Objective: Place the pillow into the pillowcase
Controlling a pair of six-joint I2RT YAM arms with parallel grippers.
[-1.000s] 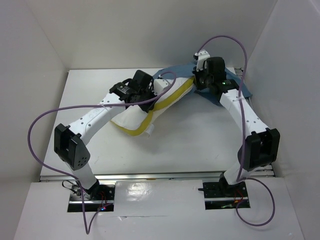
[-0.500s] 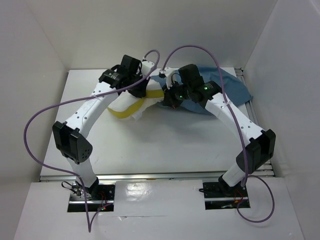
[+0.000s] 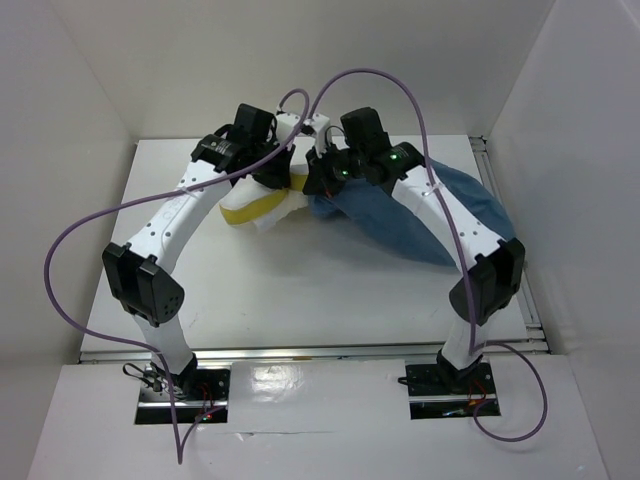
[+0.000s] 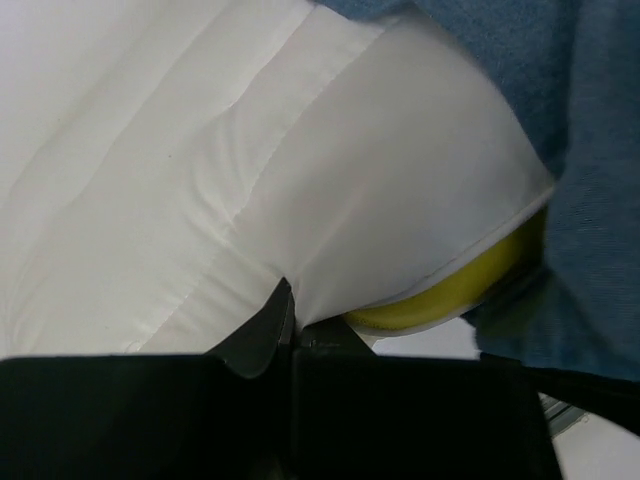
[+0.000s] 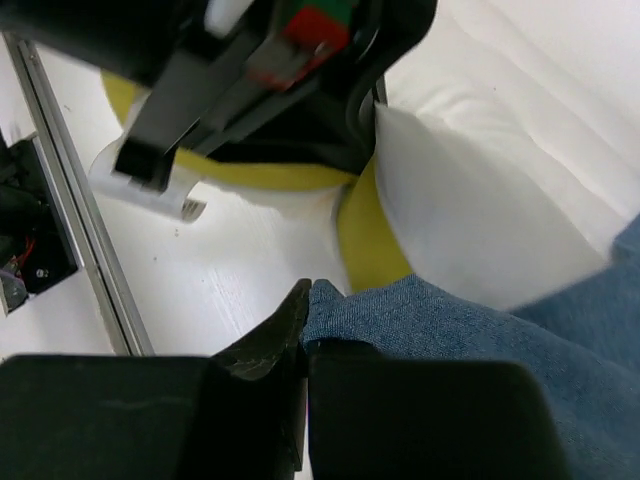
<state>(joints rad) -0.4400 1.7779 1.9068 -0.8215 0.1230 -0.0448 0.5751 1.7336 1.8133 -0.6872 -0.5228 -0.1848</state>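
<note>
The pillow (image 3: 258,210) lies far-centre on the table (image 3: 300,290), its right end tucked into the blue pillowcase (image 3: 400,215), which spreads rightward. The left claw (image 4: 290,318) is clamped tight on the pillow's white cloth. Just beside it, the right claw (image 5: 306,298) pinches the pillowcase's rim.

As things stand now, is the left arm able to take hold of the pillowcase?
Probably not yet: the left end effector is shut on the pillow. The pillowcase lies right beside that end effector, with nothing between.

The pillow (image 4: 200,150) is white with yellow along one edge; the pillowcase (image 3: 375,215) is plain dusty blue.
</note>
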